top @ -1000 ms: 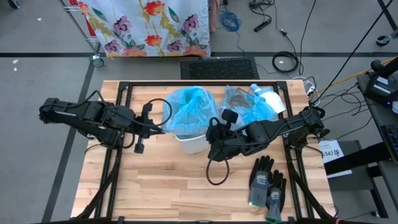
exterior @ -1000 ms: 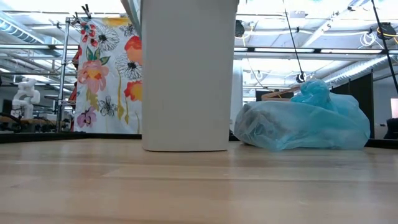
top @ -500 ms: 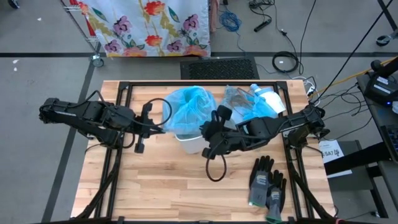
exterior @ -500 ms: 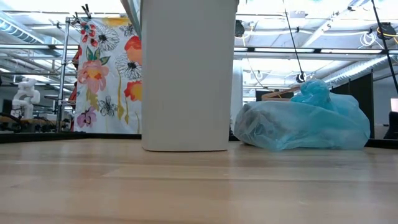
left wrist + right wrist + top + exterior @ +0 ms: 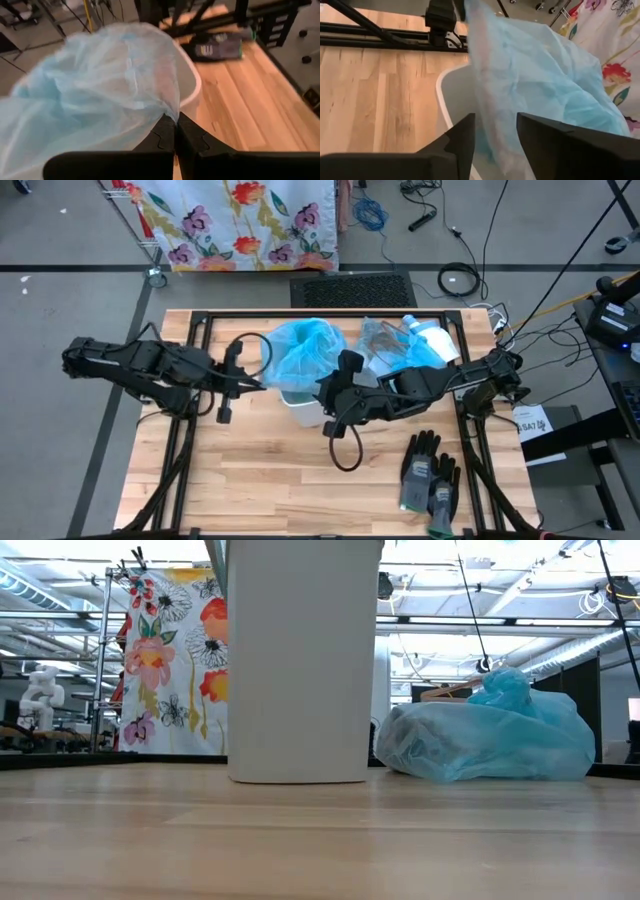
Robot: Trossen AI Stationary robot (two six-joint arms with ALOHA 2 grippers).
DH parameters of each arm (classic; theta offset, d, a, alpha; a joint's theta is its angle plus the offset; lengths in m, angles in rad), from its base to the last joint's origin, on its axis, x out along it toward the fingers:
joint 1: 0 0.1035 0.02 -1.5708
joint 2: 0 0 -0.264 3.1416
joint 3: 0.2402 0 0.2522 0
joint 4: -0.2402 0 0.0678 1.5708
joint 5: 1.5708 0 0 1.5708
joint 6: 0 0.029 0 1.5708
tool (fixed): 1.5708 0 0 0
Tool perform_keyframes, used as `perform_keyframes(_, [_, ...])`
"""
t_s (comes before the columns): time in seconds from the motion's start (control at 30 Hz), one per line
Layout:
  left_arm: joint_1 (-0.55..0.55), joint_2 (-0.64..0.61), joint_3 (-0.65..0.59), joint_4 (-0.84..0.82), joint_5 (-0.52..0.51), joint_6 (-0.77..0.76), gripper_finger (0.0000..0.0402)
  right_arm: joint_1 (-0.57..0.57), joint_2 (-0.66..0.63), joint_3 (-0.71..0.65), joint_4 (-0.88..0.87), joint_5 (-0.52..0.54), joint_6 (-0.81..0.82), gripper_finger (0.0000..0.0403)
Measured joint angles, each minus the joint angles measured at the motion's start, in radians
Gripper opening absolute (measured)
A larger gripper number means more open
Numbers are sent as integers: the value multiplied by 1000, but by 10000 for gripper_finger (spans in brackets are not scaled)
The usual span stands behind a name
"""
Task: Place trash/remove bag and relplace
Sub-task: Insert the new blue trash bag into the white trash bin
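Observation:
A white bin (image 5: 303,411) stands mid-table, tall in the low view (image 5: 305,660). A fresh light-blue bag (image 5: 305,350) billows over its mouth. My left gripper (image 5: 257,386) stands at the bin's left side, shut on the bag's edge. My right gripper (image 5: 327,398) is at the bin's right side, open, with a hanging fold of the bag (image 5: 495,115) between its fingers. The trash shows only dimly through a full, tied blue bag (image 5: 395,345) lying on the table far right of the bin. My left gripper pinches the fresh bag's edge (image 5: 172,114) between its two shut fingers, just outside the bin's rim (image 5: 194,92). It comes from the table's left, slanting down. The film rises puffed from the hold. My right gripper has film between its open fingers; whether they touch it, I cannot tell.
A pair of grey-black gloves (image 5: 430,475) lies at the near right. A blue-and-white packet (image 5: 432,340) sits by the full bag (image 5: 485,735). Bare wood spreads in front of the bin toward the near edge. A black frame borders the table.
My right gripper has gone toward the table's left, closing in on the bin's right side and the fresh bag. The left gripper, bin and full bag have kept still.

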Motion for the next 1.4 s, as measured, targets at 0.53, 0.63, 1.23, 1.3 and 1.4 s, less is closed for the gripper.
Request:
perform_keyframes(0.53, [1,-1,87,3,-18,23,4,-9,-1,0,-141,130,-25,123])
perform_keyframes(0.63, [1,-1,87,0,-18,23,4,-17,-1,0,-153,144,-22,111])
perform_keyframes(1.23, [1,9,87,-85,68,-84,4,16,-58,1,-301,175,271,3])
perform_keyframes(1.3, [2,24,87,-80,99,-84,4,30,-70,1,-323,130,319,1])
perform_keyframes(1.4, [2,57,87,-80,154,-86,4,42,-76,1,-362,86,406,1])
